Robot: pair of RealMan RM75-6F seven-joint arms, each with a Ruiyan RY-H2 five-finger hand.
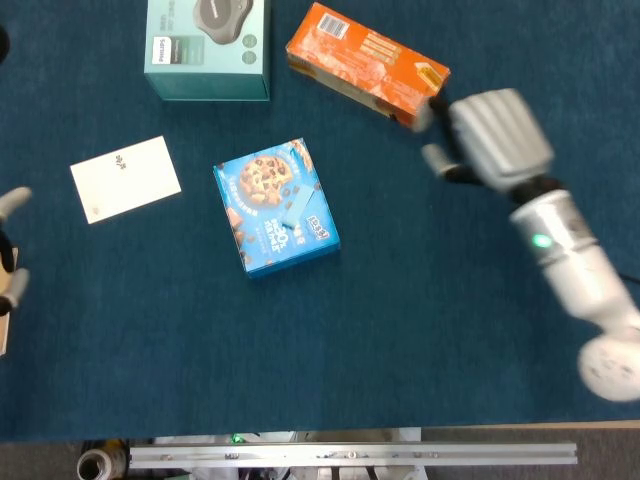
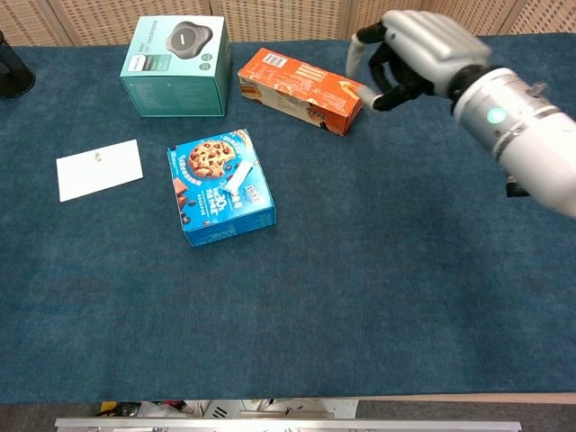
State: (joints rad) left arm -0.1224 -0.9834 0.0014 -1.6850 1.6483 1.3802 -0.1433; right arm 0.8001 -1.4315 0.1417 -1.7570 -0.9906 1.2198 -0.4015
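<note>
Head view, right hand: we see our right hand (image 1: 487,135) raised above the table, just right of the orange carton (image 1: 367,66), fingers loosely curled and grasping nothing.
Head view, left hand: only the fingertips of our left hand (image 1: 10,245) show at the left edge; we cannot tell how it is set.
Head view, cookie box: the blue cookie box (image 1: 276,207) lies flat mid-table, well apart from both hands, with a small pale blue stick (image 1: 293,207) resting on its lid.
Chest view, right hand: our right hand (image 2: 409,56) hangs by the carton's (image 2: 301,90) right end, apparently not touching it.
Chest view, cookie box: the box (image 2: 220,199) sits near of the teal box (image 2: 175,65), right of the white card (image 2: 99,169).
Progress: we judge the stick placed and let go; nothing is held.
</note>
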